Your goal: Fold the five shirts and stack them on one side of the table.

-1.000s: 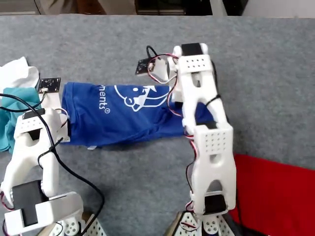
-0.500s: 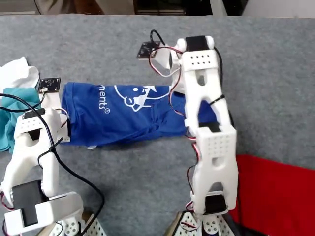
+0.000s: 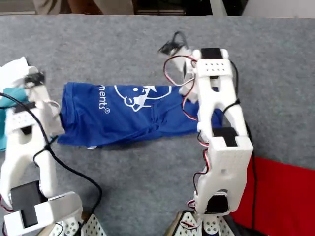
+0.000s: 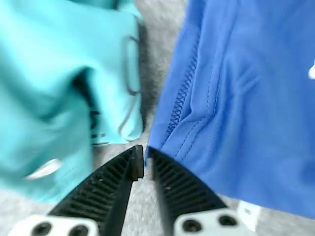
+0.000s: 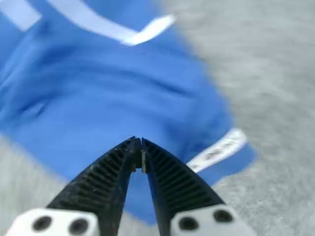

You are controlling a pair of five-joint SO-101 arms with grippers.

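The blue shirt lies spread crosswise mid-table on the grey table; the left gripper has its jaws pressed together at the shirt's left hem, just beside a teal shirt; whether any cloth is pinched cannot be told; the right gripper, jaws likewise closed, hangs over the shirt's right end; a red shirt lies near right.

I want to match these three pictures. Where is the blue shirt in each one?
High view: the blue shirt lies across the middle of the grey table cover.
Left wrist view: the blue shirt's stitched edge lies just beyond the left gripper, beside a teal shirt.
Right wrist view: the blue shirt lies beneath the right gripper.
Shared landmark: the grey table cover.
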